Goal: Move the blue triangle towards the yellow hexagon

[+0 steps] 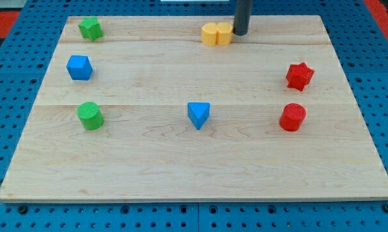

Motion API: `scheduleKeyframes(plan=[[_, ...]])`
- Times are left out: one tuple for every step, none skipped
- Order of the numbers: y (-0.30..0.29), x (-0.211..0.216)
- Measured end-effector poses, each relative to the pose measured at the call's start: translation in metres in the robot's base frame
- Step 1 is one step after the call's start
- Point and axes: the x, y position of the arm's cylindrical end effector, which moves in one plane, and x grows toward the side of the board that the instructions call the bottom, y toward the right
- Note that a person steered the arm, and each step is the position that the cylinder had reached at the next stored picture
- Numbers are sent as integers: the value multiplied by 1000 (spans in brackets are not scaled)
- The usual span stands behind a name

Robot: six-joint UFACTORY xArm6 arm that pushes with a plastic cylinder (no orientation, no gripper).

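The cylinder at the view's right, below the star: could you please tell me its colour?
The cylinder is red, like the star above it; the camera view, the only one, shows it clearly.

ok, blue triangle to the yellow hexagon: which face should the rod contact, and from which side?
Contact the blue triangle low on its side facing the view's bottom, where it narrows to a point, and push up-view. The yellow hexagon sits almost straight above it, slightly right. My tip is now beside the yellow blocks, so it probably must circle round first.

The dark rod comes down upright from the view's top, near the far edge of the bench (181, 174), a little right of the middle. My tip (240, 34) is moving there.
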Motion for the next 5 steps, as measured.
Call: scheduleKeyframes(plan=[[-24, 4], [-40, 5], [-4, 18], [18, 84], [24, 157]])
